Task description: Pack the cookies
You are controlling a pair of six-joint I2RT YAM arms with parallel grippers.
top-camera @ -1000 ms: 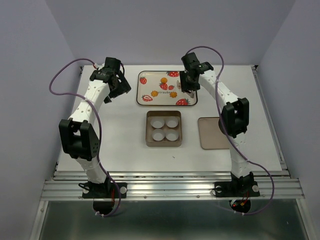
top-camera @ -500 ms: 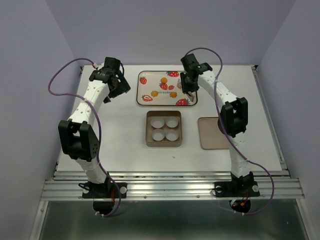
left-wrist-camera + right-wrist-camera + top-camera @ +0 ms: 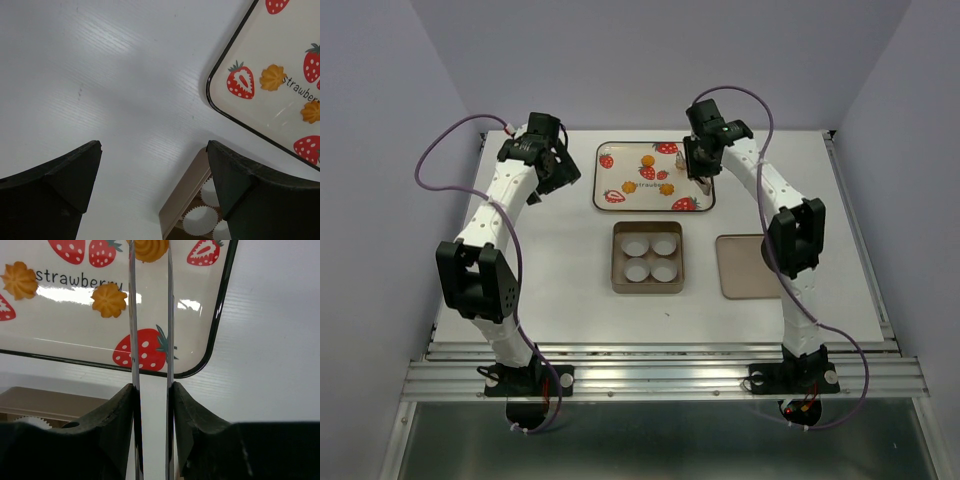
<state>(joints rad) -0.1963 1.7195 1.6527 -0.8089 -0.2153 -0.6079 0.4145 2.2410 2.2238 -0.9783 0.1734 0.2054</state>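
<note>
From above, three cookies [image 3: 648, 160] lay on the tray [image 3: 632, 150], well apart from the box [image 3: 618, 257]. The right arm reached far forward, with the right claw [image 3: 703, 170] over the tray's right end. The left claw [image 3: 555, 172] hung over the desk [image 3: 570, 250] beside the tray.

The left wrist view showed that claw gaping and empty.

In the right wrist view, the right claw was clamped on tongs [image 3: 134, 340], whose tips nipped a fourth cookie [image 3: 150, 249]. The cookies looked light, ridged and crumbly, so they were probably best pinched gently across the sides.
</note>
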